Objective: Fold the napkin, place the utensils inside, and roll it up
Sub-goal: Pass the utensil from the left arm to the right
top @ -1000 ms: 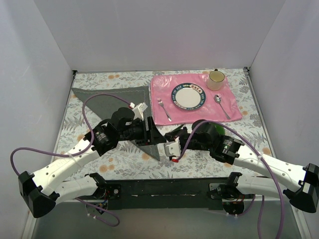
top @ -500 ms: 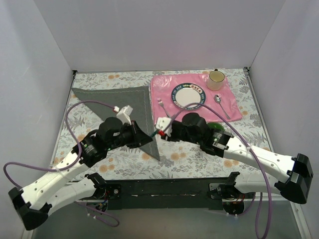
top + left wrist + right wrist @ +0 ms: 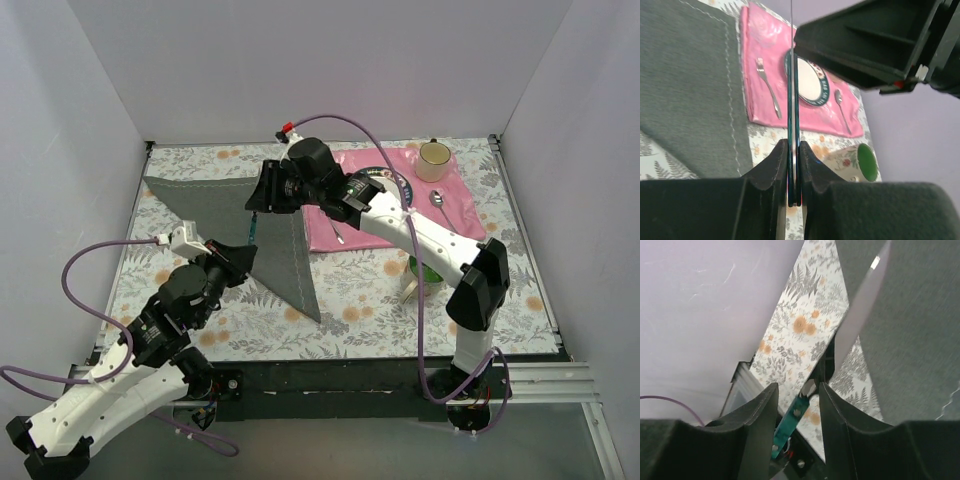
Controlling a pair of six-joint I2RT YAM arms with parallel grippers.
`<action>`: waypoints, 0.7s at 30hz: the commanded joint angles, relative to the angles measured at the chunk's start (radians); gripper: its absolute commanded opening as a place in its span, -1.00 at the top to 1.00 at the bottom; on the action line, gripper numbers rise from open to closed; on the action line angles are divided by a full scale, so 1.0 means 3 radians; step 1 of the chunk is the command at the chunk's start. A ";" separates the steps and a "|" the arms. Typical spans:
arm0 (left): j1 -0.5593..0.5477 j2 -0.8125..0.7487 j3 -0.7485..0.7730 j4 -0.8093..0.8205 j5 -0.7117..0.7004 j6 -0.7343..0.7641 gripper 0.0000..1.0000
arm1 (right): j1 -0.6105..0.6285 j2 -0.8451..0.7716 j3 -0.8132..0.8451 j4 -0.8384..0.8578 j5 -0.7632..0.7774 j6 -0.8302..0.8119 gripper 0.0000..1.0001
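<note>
On tabletop, dark grey triangular napkin

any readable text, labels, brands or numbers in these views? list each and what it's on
No text can be read in any view.
plate: small red marks on the rim, possibly lettering, too blurred to read.
mug: floral print only, no words visible.
knife: no marking visible on the blade.
</note>
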 commanded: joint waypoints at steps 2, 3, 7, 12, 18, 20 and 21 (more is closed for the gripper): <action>-0.0005 -0.0020 0.0033 0.0306 -0.0440 0.0136 1.00 | 0.0206 0.0037 0.0077 -0.0097 -0.0081 0.0772 0.03; -0.0005 -0.0025 0.0033 0.0316 -0.0471 0.0131 1.00 | 0.0232 0.0042 0.0092 -0.0118 0.0011 0.0777 0.00; -0.0005 -0.0020 0.0002 0.0429 -0.0492 0.0188 1.00 | 0.0288 0.0139 0.0153 -0.0031 -0.0055 0.0772 -0.10; -0.0005 -0.0030 0.0017 0.0419 -0.0589 0.0183 1.00 | 0.0360 0.0277 0.0440 -0.0302 0.0129 0.0660 0.13; -0.0005 -0.0020 0.0053 0.0347 -0.0696 0.0234 1.00 | 0.0452 0.0445 0.0848 -0.0664 0.0497 0.0425 0.12; -0.0005 -0.0015 0.0063 0.0332 -0.0712 0.0234 1.00 | 0.0472 0.0472 0.0951 -0.0711 0.0589 0.0374 0.10; -0.0005 -0.0005 0.0063 0.0332 -0.0727 0.0239 1.00 | 0.0477 0.0477 0.0956 -0.0706 0.0610 0.0343 0.09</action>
